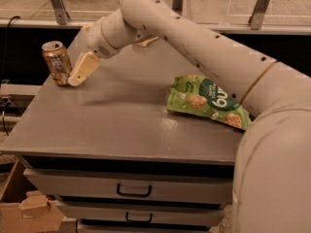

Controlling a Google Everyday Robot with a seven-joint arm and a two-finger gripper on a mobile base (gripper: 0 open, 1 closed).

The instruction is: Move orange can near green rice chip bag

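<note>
The orange can (57, 62) stands upright at the far left of the grey cabinet top (112, 125). The green rice chip bag (206, 102) lies flat on the right side, partly behind my arm. My gripper (77, 76) reaches from the right and its cream fingers (83, 68) sit just right of the can's lower body, close to or touching it.
The cabinet has two drawers with dark handles (134, 192) at the front. A cardboard box (29, 210) stands on the floor at lower left. My large white arm (218, 62) spans the right half of the view. A rail and window frames run behind the cabinet.
</note>
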